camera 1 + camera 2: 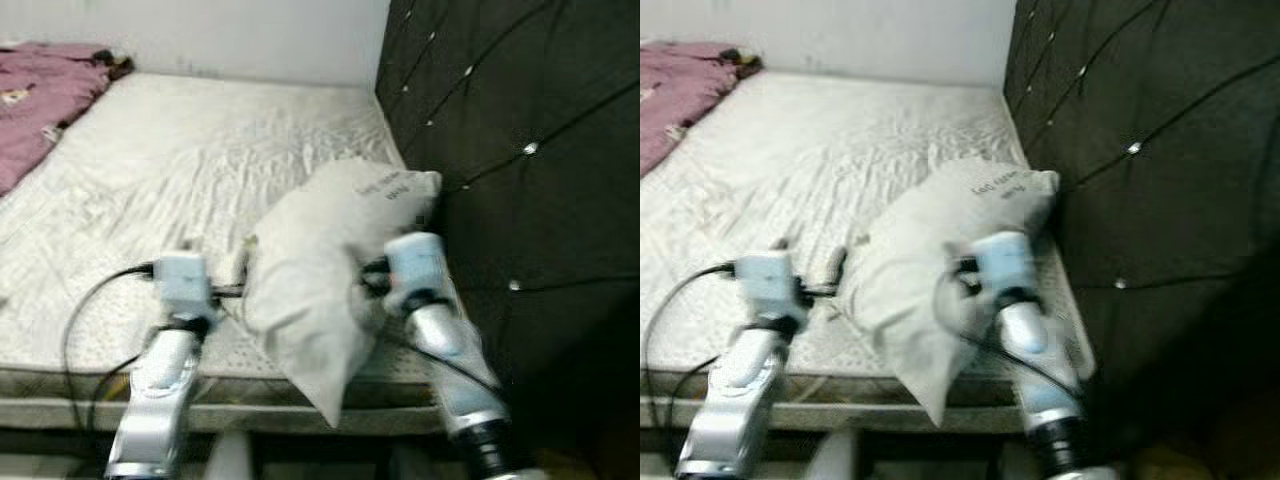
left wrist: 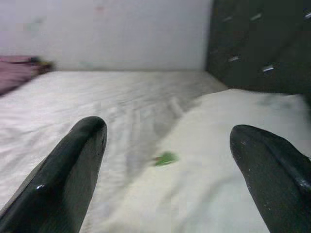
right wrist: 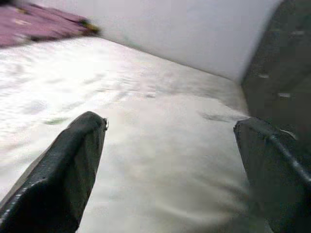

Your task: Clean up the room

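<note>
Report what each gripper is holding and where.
Nothing is clamped. Both sets of fingers stand open: left gripper at the pillow near edge, right gripper over its top.

We have two silver metal arms, each ending in a pale blue-white wrist block. Black cables loop from the left arm (image 1: 160, 395) and run along the right arm (image 1: 450, 360). Each gripper carries two long, glossy black fingers (image 2: 63, 179) with rounded tips, and a black ring circles the right forearm
</note>
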Robot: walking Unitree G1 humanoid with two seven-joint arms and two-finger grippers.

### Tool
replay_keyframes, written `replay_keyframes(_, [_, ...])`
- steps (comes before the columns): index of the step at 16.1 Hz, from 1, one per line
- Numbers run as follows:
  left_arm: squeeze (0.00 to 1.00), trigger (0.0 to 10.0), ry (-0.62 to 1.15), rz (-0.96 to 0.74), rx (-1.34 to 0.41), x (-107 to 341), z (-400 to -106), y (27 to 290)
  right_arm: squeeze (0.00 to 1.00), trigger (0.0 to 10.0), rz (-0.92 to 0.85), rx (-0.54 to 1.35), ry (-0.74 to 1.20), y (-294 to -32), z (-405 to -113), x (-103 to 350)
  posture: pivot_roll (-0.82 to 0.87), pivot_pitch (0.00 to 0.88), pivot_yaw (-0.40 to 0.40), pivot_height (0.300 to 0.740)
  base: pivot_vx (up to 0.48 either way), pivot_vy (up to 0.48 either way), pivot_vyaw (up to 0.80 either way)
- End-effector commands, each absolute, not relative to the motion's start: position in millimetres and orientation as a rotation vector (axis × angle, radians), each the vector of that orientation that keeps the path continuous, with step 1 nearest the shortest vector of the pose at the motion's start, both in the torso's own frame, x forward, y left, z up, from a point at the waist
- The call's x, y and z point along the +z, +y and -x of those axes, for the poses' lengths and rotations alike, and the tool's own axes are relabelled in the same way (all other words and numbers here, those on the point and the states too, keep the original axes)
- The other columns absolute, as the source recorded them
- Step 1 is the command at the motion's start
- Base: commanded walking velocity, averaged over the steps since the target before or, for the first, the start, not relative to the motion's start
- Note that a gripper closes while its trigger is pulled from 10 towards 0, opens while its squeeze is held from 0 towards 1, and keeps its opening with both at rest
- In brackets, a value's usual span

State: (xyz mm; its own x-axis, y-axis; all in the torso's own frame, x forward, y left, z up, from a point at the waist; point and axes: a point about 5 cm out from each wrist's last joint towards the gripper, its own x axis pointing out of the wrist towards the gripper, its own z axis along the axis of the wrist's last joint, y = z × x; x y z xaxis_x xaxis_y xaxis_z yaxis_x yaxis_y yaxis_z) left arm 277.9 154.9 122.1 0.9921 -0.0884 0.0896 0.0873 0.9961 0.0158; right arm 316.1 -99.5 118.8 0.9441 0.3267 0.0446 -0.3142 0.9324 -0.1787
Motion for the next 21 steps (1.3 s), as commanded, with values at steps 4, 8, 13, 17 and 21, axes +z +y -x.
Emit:
replay_keyframes(4, [0.0, 10.0, -0.1, 0.003, -0.133, 123.3, -279.0, 141.0, 0.0, 10.0, 0.192, 0.318, -0.053, -114.6, -316.1, 114.8, 0.0, 0.0, -0.033, 0.595, 0.0, 0.0, 0.2])
replay_keyframes(8, [0.0, 10.0, -0.1, 0.005, -0.135, 122.8, -278.9, 140.0, 0.0, 10.0, 0.201, 0.341, -0.05, -111.9, -314.6, 113.0, 0.01, 0.0, -0.034, 0.595, 0.258, 0.0, 0.7])
replay_keyframes(13, [0.0, 10.0, -0.088, 0.006, -0.128, 121.2, -279.4, 140.1, 0.0, 10.0, 0.16, 0.335, -0.038, -112.6, -313.8, 110.6, 0.01, 0.0, -0.033, 0.595, 0.048, 0.0, 0.0])
replay_keyframes(17, [0.0, 10.0, -0.084, 0.006, -0.127, 121.5, -279.1, 140.8, 0.0, 10.0, 0.143, 0.33, -0.032, -112.2, -313.0, 110.1, 0.0, 0.0, -0.031, 0.566, 0.0, 0.0, 0.0])
replay_keyframes(21, [0.0, 10.0, -0.075, -0.01, -0.117, 120.7, -278.1, 142.5, 0.0, 10.0, 0.144, 0.329, -0.037, -112.3, -312.7, 110.5, 0.01, 0.0, -0.031, 0.517, 0.0, 0.0, 0.0])
